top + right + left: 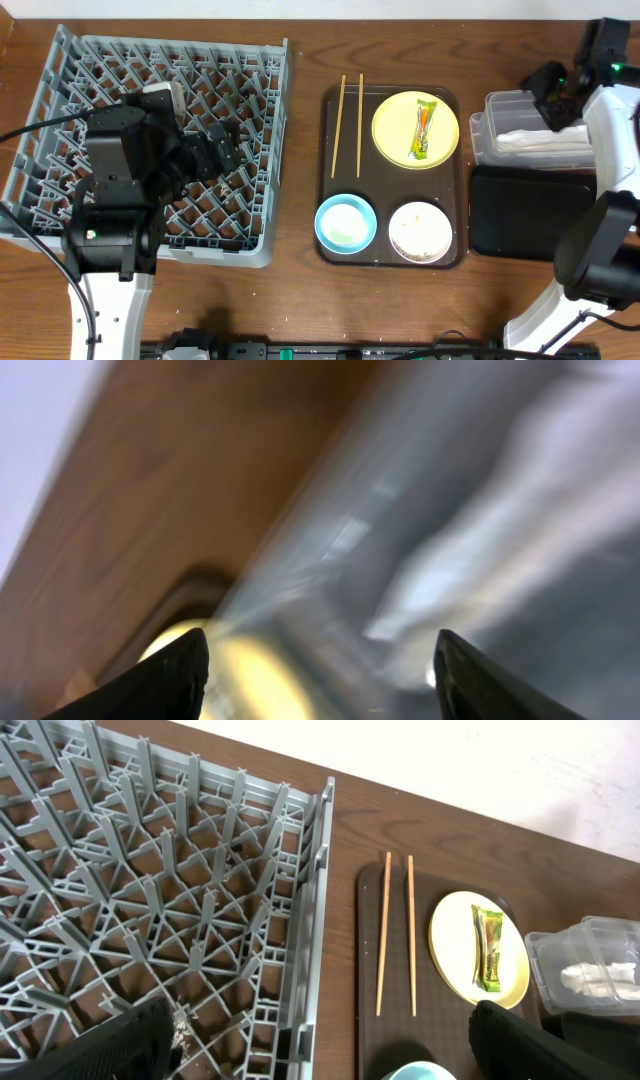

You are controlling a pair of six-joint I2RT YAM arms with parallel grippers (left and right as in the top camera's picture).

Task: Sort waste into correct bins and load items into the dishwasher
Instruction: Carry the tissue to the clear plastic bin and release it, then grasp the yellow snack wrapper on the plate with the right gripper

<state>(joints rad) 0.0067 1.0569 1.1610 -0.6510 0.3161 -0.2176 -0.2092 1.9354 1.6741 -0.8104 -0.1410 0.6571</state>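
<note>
Spread and empty above the clear tub (pixel 480 130) at far right, the right gripper (pixel 318 645) could clip its rim swinging toward the wrapper (pixel 423 130) on the yellow plate (pixel 395 125). The left gripper (pixel 320 1020) hangs spread and empty over the rack (pixel 60 90).

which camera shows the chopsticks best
The left wrist view: both chopsticks lie whole and sharp, side by side on the brown tray, left of the yellow plate. The overhead view also shows both chopsticks complete, but thinner and smaller. The right wrist view is blurred and shows none of them.
</note>
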